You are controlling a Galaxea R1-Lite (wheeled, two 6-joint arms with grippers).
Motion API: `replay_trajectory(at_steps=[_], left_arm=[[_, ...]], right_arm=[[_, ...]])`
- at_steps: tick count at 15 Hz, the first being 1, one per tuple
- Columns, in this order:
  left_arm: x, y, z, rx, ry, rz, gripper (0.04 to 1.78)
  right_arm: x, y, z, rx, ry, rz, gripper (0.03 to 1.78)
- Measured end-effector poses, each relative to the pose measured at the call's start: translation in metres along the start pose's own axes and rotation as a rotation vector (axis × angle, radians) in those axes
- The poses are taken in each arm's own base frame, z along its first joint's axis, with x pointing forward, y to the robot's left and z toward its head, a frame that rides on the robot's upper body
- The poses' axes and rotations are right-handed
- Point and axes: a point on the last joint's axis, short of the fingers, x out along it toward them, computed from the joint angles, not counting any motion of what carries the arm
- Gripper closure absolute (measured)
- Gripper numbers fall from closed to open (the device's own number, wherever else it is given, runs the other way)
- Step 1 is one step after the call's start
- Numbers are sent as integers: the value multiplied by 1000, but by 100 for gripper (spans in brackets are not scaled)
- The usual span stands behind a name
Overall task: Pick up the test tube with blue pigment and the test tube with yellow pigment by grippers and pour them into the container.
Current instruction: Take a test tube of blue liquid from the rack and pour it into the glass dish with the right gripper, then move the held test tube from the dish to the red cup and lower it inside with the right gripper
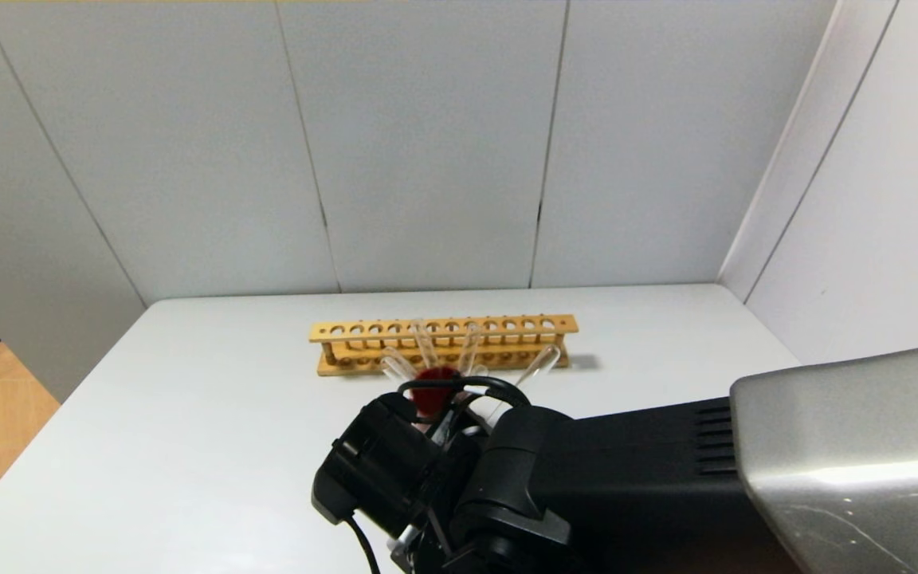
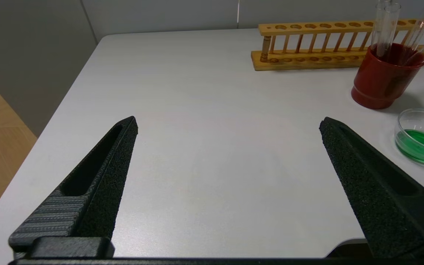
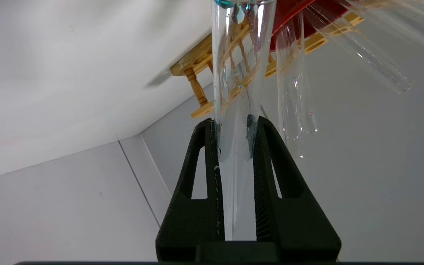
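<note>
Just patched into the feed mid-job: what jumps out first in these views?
The right gripper is clamped on a clear test tube with traces of blue near its far end, close to the red beaker that holds several clear tubes. That beaker stands in front of the wooden rack, and beside it a low glass container holds green liquid. The left gripper hangs open over bare table.

The rack (image 2: 318,46) is pale varnished wood. The bench (image 2: 204,147) is smooth, matt white. The left end effector (image 2: 228,154) has matt black plastic fingers (image 2: 112,176) with a rough, grainy face. The test tube (image 3: 239,73) is clear, glossy glass. The red cup (image 2: 381,79) looks glossy.
</note>
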Motion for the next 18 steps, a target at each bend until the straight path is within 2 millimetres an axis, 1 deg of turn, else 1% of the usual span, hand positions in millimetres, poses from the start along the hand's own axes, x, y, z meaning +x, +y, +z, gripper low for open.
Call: replay_trajectory(at_steps=[6,9,13,15,18], left_arm=[[0,0,0,-1,0,0,7],[0,0,0,-1,0,0,7],[0,0,0,0,0,0,7],[0,0,0,0,0,0,7],[0,0,0,0,0,0,7]], right_arm=[[-1,0,1,0,-2,-3,149],[-2,1,0,37,-10,-9,149],[-13,-2,-10,226,-54,-38,149],[-23,4,-13,356,-87,-37,149],[-43,11,-27,599,-170,-32,149]])
